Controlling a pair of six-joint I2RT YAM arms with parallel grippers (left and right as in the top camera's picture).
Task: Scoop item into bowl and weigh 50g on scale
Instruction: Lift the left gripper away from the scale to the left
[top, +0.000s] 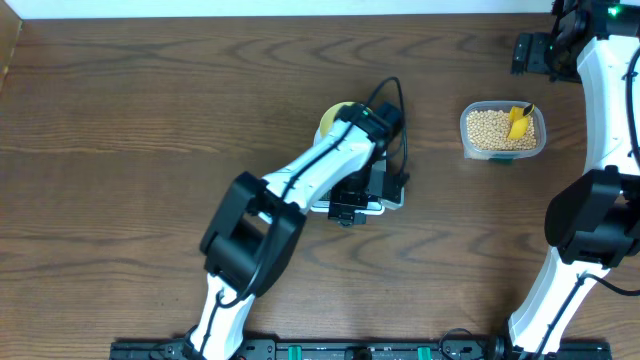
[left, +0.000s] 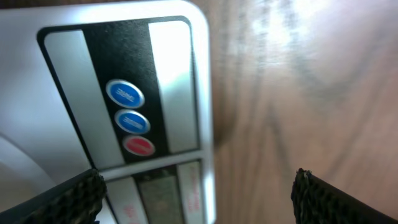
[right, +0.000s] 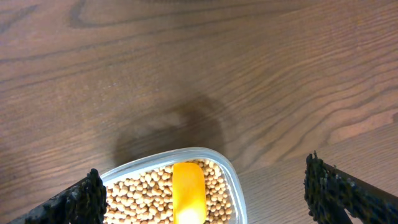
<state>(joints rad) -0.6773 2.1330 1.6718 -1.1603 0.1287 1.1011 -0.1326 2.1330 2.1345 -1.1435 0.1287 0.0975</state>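
Hovering over the front panel of the scale, the left end effector has its jaws spread wide and grips nothing. Its two dark fingers show at the lower corners of the left wrist view. One sits over the scale's panel and the other over bare table. Two blue buttons and a red button run in a line down the panel, with a grey display below them, too blurred to read.

From overhead, the scale sits near the middle of the table, mostly hidden under the left arm. Only a sliver of the pale yellow-green bowl shows at the arm's far side. What lies inside it cannot be seen.

Well apart, toward the table's right edge, stands a clear plastic tub filled with tan beans. A yellow scoop lies in the beans.

The right end effector is near the far right corner of the table. Its jaws are also wide open and hold nothing, and the tub and scoop show at the bottom of its wrist view.
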